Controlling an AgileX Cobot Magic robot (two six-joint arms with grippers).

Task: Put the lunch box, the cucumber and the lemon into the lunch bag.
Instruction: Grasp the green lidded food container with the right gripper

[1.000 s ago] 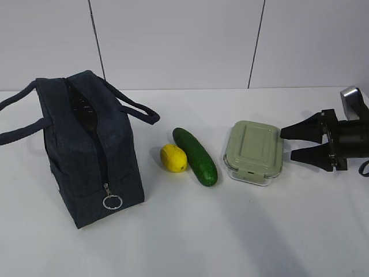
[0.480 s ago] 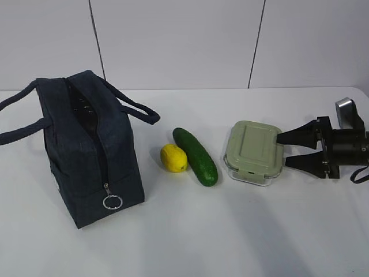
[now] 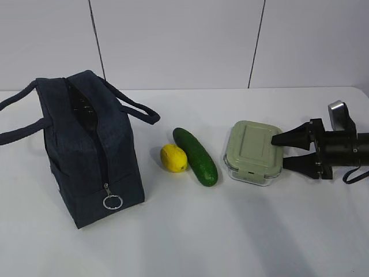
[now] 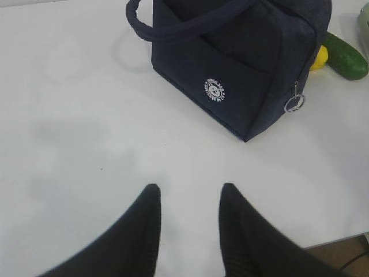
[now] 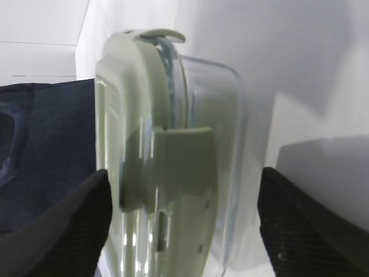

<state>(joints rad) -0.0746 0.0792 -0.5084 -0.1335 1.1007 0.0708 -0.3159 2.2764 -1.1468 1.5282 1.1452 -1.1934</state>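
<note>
The right claw (image 3: 282,151) has been moved closer to the small clear glass lunch box with the pale green lid (image 3: 253,152); its spread tips are now seen on both sides of the box's near end, gripping nothing. The box sits on the white surface (image 3: 230,231), right of the dark green cucumber (image 3: 195,156) and yellow lemon (image 3: 173,158). The dark navy fabric lunch bag (image 4: 242,63) carries a round white logo (image 4: 214,90), too small to be read. The left claw (image 4: 187,199) hangs partly spread, empty.

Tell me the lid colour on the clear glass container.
Pale green lid; the exterior view shows it best.
</note>
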